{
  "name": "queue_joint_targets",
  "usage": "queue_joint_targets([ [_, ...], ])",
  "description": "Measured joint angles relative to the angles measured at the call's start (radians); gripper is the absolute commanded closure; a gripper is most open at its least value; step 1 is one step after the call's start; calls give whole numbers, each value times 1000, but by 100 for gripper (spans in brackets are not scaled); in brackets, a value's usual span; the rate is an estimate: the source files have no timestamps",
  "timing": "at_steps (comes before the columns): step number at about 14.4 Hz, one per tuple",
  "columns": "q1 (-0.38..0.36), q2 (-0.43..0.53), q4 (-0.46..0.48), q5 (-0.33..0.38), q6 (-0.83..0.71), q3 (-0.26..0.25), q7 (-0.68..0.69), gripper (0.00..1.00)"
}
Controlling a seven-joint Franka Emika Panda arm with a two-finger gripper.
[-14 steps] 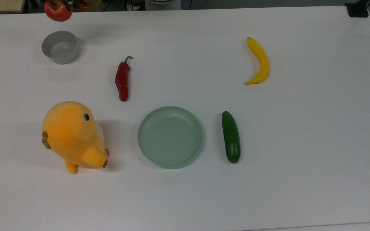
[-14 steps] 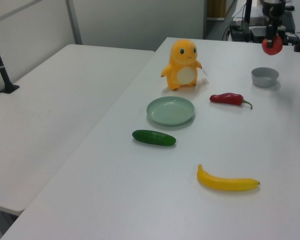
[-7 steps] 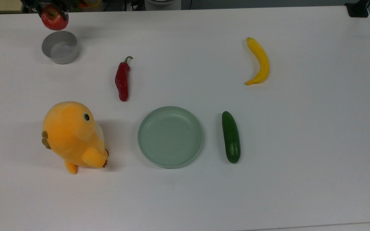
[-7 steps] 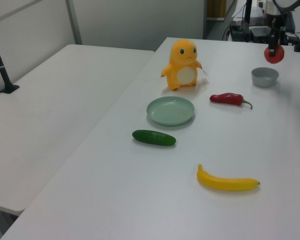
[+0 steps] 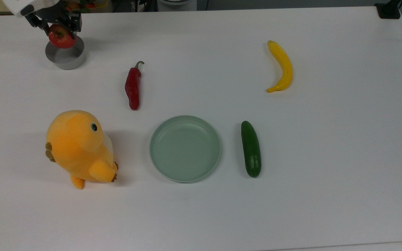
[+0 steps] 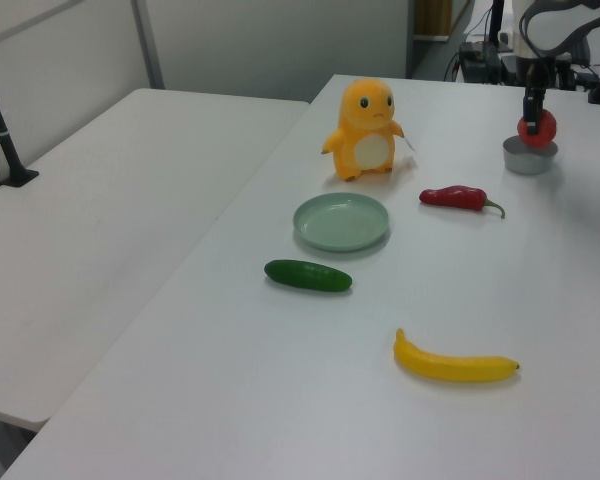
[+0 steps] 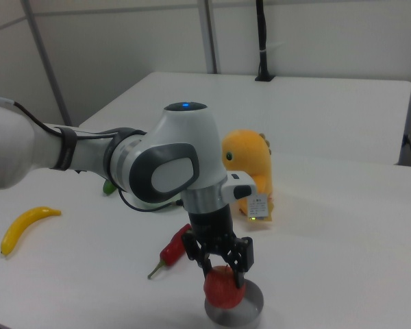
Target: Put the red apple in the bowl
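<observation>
In the top view, the black two-finger gripper [image 5: 60, 30] holds the round glossy red apple [image 5: 61, 37] from above, its fingers pinching the fruit on two sides. The apple is over the mouth of the small round grey bowl [image 5: 65, 58] and covers the far part of its rim. On the white table [image 5: 326, 146] lie a long red chili pepper [image 5: 133, 86], a yellow banana [image 5: 282, 66] and a dark green cucumber [image 5: 251, 149]. A wide shallow pale green dish [image 5: 185, 148] is between the cucumber and an orange plush toy [image 5: 79, 146].

In the left view, the apple [image 6: 536, 127] is at the top of the bowl [image 6: 528, 159], with the gripper [image 6: 532, 112] directly above it. The chili pepper [image 6: 458, 197] lies near the bowl, on the left view's left.

In the right view, the gripper [image 7: 219, 264] is closed on the apple [image 7: 224, 287], one finger [image 7: 244, 259] on each side. The apple is still just above the bowl [image 7: 243, 312]. The plush toy [image 7: 250, 171] stands behind the arm.
</observation>
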State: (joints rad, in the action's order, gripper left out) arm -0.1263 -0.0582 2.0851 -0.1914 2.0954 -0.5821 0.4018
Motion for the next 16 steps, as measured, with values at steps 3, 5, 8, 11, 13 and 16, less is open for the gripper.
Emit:
queue_joint_targets([
  [3,0,-15,-2,1,0,0,0,4],
  [5,0,-16,-2,1,0,0,0,0],
  [8,0,-16,-8,1,0,1,0,0],
  [11,0,-16,-35,14,0,2,0,0],
  [13,-1,-9,-54,44,0,9,0,0],
  [16,-8,18,-117,118,-32,33,-1,0],
])
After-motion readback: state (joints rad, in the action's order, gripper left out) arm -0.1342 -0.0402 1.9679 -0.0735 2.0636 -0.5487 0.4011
